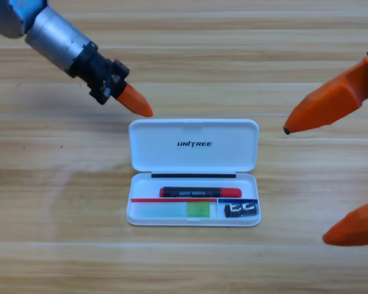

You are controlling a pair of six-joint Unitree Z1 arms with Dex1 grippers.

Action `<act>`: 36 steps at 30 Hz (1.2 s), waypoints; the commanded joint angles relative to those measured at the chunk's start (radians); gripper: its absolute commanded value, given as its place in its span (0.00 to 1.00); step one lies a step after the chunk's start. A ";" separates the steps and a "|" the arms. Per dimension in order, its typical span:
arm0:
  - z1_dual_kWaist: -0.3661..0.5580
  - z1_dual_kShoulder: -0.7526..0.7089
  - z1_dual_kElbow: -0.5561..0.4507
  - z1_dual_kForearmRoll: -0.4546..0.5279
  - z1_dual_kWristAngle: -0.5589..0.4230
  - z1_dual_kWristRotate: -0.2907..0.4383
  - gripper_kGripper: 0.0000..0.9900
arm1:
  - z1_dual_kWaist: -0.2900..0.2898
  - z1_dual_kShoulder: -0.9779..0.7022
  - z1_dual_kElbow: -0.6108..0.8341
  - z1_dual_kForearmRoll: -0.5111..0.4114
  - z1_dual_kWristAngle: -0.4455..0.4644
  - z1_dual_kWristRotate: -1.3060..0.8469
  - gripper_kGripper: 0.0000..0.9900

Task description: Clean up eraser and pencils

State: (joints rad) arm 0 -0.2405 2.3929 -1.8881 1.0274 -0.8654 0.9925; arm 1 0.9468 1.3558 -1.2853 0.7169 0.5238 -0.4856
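Note:
An open white case (pixel 193 160) lies at the table's middle, lid up and away from me. In its tray the black pencil with red ends lies lengthwise. Below that, a flat pale thing with a light green patch (pixel 197 211) rests on the left, and the small black eraser (pixel 241 210) fills the lower right corner. My left gripper (pixel 145 111) hovers just off the lid's upper left corner, its jaws together and holding nothing. At the right edge my right gripper (pixel 306 184) is open with its jaws wide apart, empty, beside the case.
The wooden table (pixel 61 202) surrounds the case on all sides. The left arm (pixel 58 37) comes in from the top left corner.

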 commanded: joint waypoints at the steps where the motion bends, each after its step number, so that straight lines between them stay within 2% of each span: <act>1: -0.028 0.078 0.001 0.046 -0.047 0.034 0.00 | -0.025 -0.029 0.043 -0.013 0.010 0.004 1.00; 5: -0.054 0.084 0.003 0.085 -0.067 0.055 0.00 | -0.026 -0.027 0.044 -0.013 0.008 0.004 1.00; 9: -0.085 0.088 -0.035 0.169 -0.060 0.043 0.00 | -0.026 -0.021 0.047 -0.013 0.008 0.004 1.00; 11: -0.097 0.072 -0.031 0.180 -0.049 0.043 0.00 | -0.026 -0.018 0.047 -0.013 0.008 0.004 1.00; 25: -0.171 0.017 0.070 0.171 -0.015 0.098 0.00 | -0.026 0.009 0.038 -0.014 0.008 0.005 1.00; 36: -0.212 0.018 0.133 0.117 0.014 0.100 0.00 | -0.026 0.014 0.038 -0.014 0.008 0.005 1.00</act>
State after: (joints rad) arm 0 -0.4111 2.4076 -1.7905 1.1712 -0.8672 1.0867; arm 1 0.9458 1.3561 -1.2719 0.7168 0.5238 -0.4854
